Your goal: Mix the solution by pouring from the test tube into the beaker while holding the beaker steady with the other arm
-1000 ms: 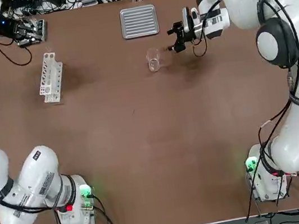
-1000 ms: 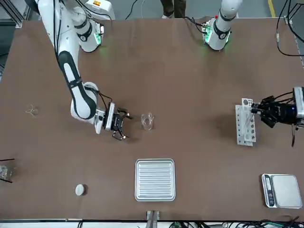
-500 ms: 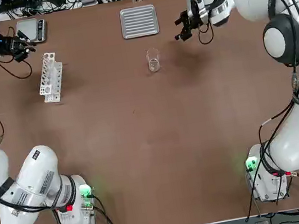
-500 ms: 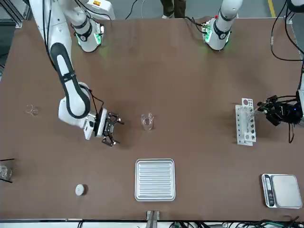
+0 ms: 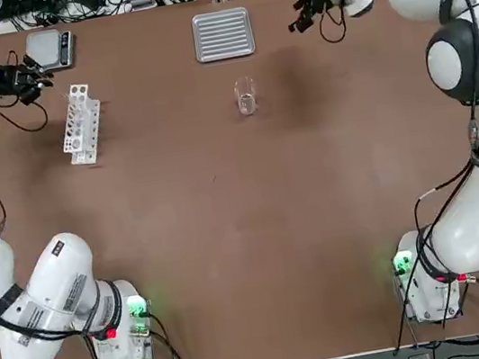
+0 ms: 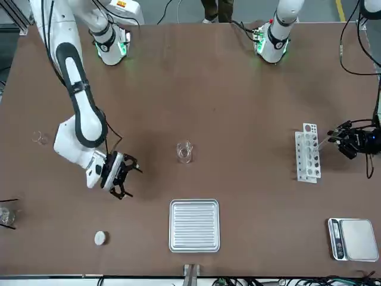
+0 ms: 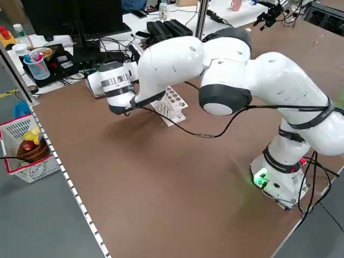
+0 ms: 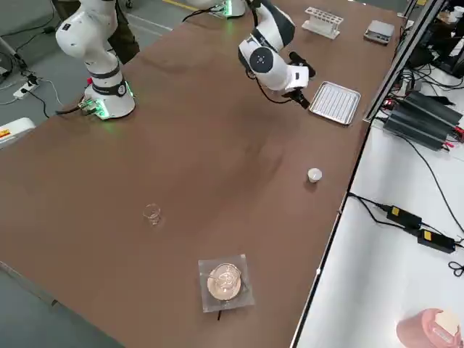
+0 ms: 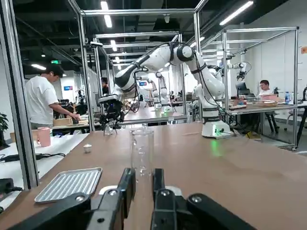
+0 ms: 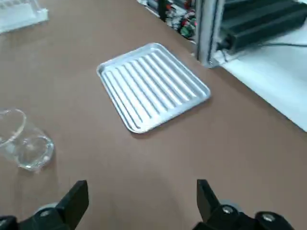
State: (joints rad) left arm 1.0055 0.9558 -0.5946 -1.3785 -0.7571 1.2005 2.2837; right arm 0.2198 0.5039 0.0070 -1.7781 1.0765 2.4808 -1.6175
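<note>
A robotics lab, by the look of it; white jointed robot arms (image 9: 216,129) stand at a long brown-topped table (image 9: 206,167); more such arms work at benches beyond, among silver metal frames (image 9: 144,34); clear glass beaker (image 5: 246,96) and white multi-hole tube rack (image 5: 82,125) suggest chemistry trials.

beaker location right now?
Top view: beaker stands upright on the brown table, just below the ribbed metal tray, between the white tube rack and the right claw.
</note>
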